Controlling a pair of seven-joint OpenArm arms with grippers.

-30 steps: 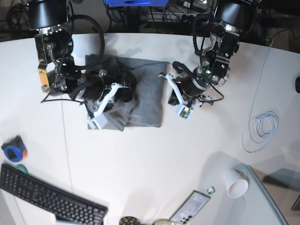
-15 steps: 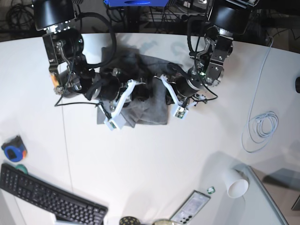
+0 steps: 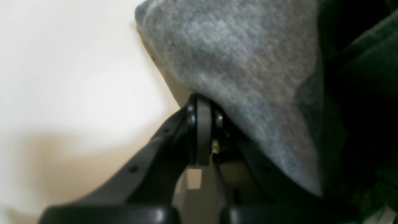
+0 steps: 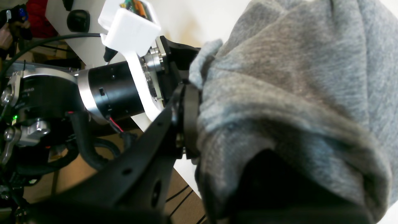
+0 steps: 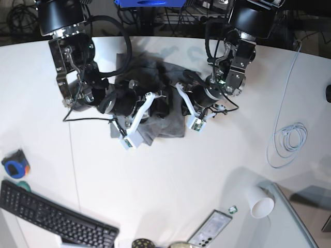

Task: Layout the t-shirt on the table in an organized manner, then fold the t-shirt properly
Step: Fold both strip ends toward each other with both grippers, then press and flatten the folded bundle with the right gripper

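Left wrist: the left gripper point(image 3: 203, 124) pinched the shirt point(image 3: 236, 62) edge on the table point(image 3: 62, 77).

Right wrist: the right gripper point(image 4: 189, 124) pinched the shirt too.

Base: we saw both grippers had converged mid-shirt; folding was underway.

- 2 arms show in the base view, both mostly black, with big round black housings at the upper left and upper right of the frame.
- Each wrist carries a white bracket ending in a small white box: right arm point(image 5: 135, 116), left arm point(image 5: 190, 109).
- Black cables loop around both arms.
- The right arm has an orange tab at its left side.
- In the right wrist view, the left arm's motor is a black cylinder with silver rings, a thin red wire and a green light.
- The gripper fingers point(image 3: 199, 130) are black, with small round holes.
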